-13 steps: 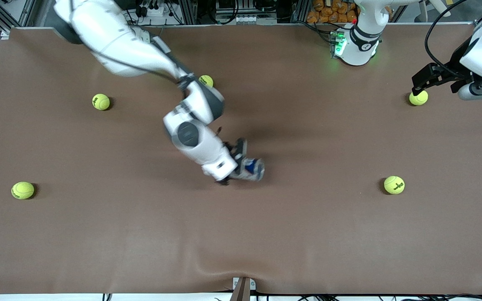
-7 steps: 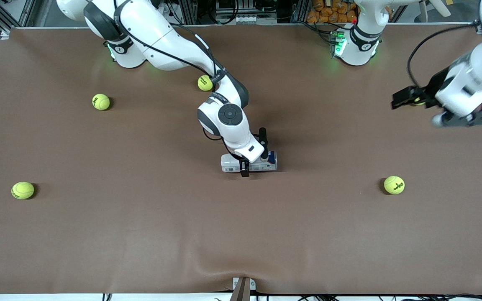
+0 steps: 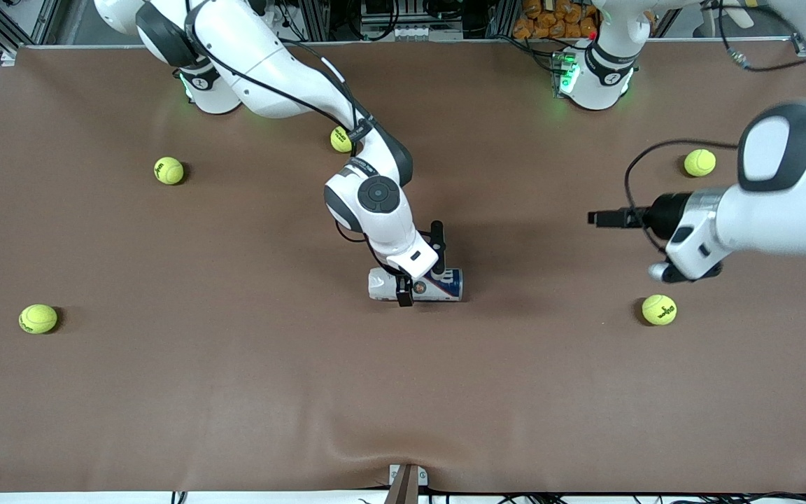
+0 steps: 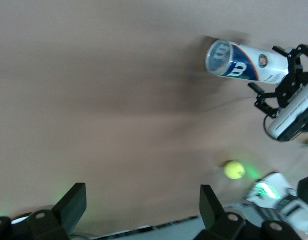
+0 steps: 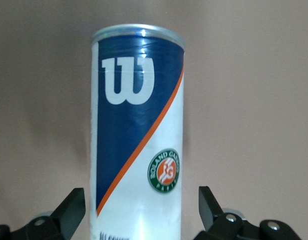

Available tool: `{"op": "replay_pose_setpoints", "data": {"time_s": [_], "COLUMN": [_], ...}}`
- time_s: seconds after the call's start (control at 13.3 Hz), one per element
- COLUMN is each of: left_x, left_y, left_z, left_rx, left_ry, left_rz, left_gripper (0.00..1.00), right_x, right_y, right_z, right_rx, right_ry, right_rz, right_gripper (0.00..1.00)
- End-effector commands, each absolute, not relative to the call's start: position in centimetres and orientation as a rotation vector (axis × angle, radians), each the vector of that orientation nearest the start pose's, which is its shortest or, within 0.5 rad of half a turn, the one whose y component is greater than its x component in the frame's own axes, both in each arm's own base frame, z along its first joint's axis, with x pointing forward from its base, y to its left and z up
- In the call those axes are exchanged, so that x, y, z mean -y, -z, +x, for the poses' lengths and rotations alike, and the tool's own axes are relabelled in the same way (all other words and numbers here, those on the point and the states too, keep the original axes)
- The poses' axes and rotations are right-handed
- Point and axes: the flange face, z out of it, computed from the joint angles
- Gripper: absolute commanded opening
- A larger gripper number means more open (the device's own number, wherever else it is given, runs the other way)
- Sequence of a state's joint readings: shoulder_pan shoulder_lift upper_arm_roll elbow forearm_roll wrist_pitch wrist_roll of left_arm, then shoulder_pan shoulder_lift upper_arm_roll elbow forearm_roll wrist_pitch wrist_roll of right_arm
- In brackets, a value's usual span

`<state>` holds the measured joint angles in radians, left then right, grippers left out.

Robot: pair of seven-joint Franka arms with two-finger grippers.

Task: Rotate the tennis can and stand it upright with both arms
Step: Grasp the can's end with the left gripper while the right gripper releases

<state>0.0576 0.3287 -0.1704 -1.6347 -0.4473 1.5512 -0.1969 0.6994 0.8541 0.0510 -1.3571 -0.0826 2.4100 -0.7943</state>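
Tennis can (image 3: 417,285) – glossy cylinder, silver-rimmed, lying flat

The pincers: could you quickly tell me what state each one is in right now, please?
Left pincer: open, empty, up over the table.
Right pincer: open, straddling the lying tennis can, not clamped.

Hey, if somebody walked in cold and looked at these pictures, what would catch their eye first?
Probably the tennis can, lying on its side mid-table with its blue label and white W, and the right gripper down over it, fingers open astride it. Next, the left gripper hanging open over bare table toward the left arm's end. Then the yellow-green tennis balls scattered around, such as one below the left arm.
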Motion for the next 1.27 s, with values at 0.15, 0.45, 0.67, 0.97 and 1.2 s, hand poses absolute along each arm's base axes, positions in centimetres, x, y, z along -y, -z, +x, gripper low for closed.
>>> {"op": "replay_pose_setpoints", "data": {"time_s": [0.15,0.45,0.67,0.97,1.2], "left_x": [13.7,17.9,20.5,21.4,22.4], "left_y": [-36.1,-30.1,-27.2,-22.2,-19.7], "left_z": [60.4,58.2,56.6,55.6,54.5], "left_rx": [0.443,0.660,0.764,0.740,0.665], "left_ry": [-0.923,-1.018,-1.036,-1.057,-0.992], "left_rz": [-3.548,-3.610,-3.686,-3.867,-3.986], "left_gripper": [1.00,1.00,1.00,1.00,1.00], "right_x": [-50.1,-44.4,-39.4,-27.0,-18.2], "right_y": [-30.8,-33.7,-36.6,-38.9,-42.5], "right_z": [55.1,58.2,60.2,66.0,67.0], "right_rx": [-2.173,-2.034,-1.790,-1.314,-1.137], "right_ry": [-0.199,-0.105,0.001,0.010,0.087], "right_rz": [2.405,2.568,2.747,2.982,3.065], "right_gripper": [1.00,1.00,1.00,1.00,1.00]}}
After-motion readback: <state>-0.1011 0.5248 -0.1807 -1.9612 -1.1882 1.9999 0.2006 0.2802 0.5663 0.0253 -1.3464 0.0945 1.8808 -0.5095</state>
